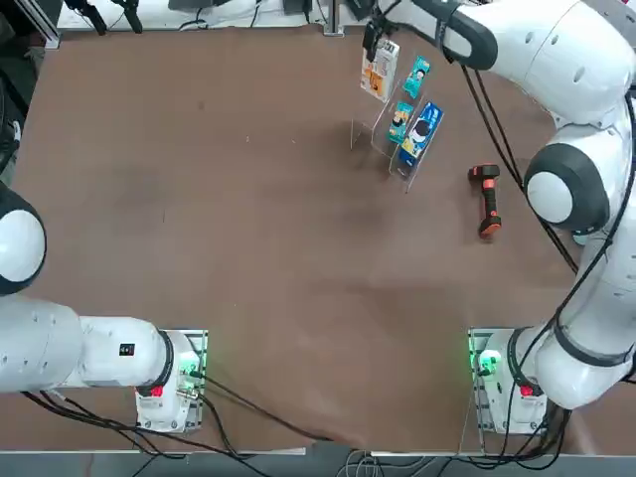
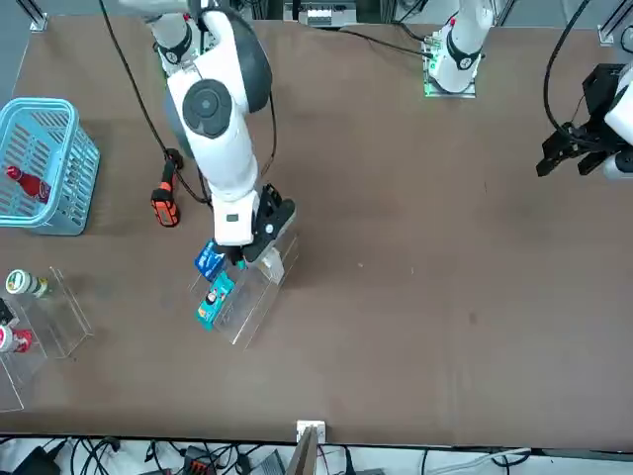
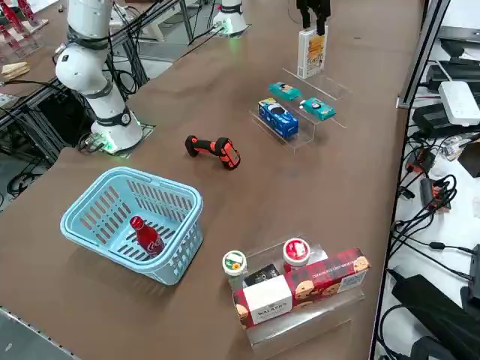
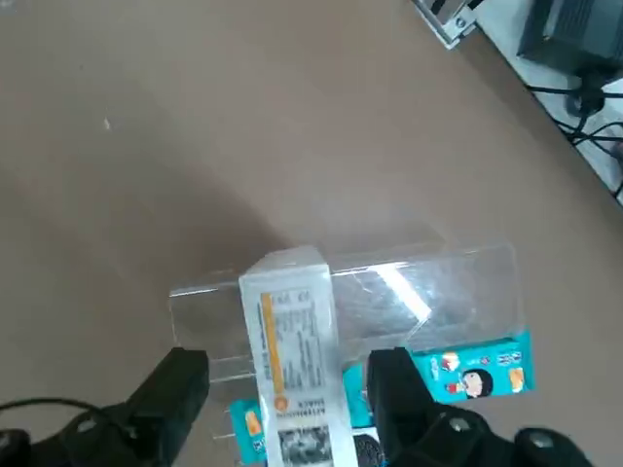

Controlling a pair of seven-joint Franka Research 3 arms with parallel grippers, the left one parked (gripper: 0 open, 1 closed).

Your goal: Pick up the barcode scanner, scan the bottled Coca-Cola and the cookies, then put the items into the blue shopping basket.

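The cookies (image 4: 292, 360), a white box with an orange picture, stand upright at the back of a clear acrylic rack (image 4: 428, 287). They also show in the top view (image 1: 379, 68) and the side view (image 3: 311, 51). My right gripper (image 4: 287, 375) hangs just over the box top, open, one finger on each side with small gaps; it shows too from above (image 1: 373, 40) and the side (image 3: 313, 19). The barcode scanner (image 1: 487, 199) lies on the table near the rack (image 3: 214, 148). The bottled Coca-Cola (image 3: 146, 234) lies inside the blue shopping basket (image 3: 187, 196).
Two teal packets (image 3: 285, 91) (image 3: 318, 109) and a dark blue packet (image 3: 277, 118) sit on the same rack. A second clear rack (image 3: 300, 319) holds capped bottles and a red biscuit box. Cables and devices lie past the table's edge (image 3: 435, 112).
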